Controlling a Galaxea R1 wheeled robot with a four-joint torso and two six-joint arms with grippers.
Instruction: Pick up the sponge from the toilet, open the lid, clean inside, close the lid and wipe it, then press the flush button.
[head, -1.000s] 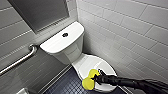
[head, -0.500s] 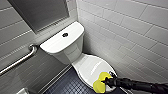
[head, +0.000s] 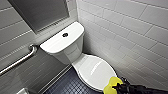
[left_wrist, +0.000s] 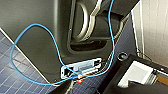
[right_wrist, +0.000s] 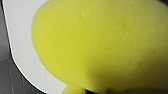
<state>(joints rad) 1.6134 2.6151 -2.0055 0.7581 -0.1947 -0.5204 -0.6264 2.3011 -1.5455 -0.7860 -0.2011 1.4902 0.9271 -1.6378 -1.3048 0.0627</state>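
The white toilet (head: 75, 51) stands in a tiled corner with its lid (head: 96, 70) shut flat over the bowl. On the flat tank top sits the dark round flush button (head: 65, 34). My right gripper (head: 117, 86), at the end of a black arm coming in from the right, is shut on the yellow sponge (head: 111, 83), which lies at the lid's front edge. In the right wrist view the sponge (right_wrist: 100, 45) looms large against the white lid (right_wrist: 18, 47). The left wrist view looks at my own dark body and a blue cable (left_wrist: 32, 27) over the dark floor.
A metal grab bar (head: 21, 60) runs along the left wall. White tiled walls (head: 130, 32) close in behind and to the right of the toilet. Dark small-tiled floor (head: 66, 86) lies left of the bowl. A dark panel (head: 40, 12) hangs above the tank.
My right gripper has slid the sponge across the lid toward its front edge, toward the picture's lower right. The toilet and camera have stayed put.
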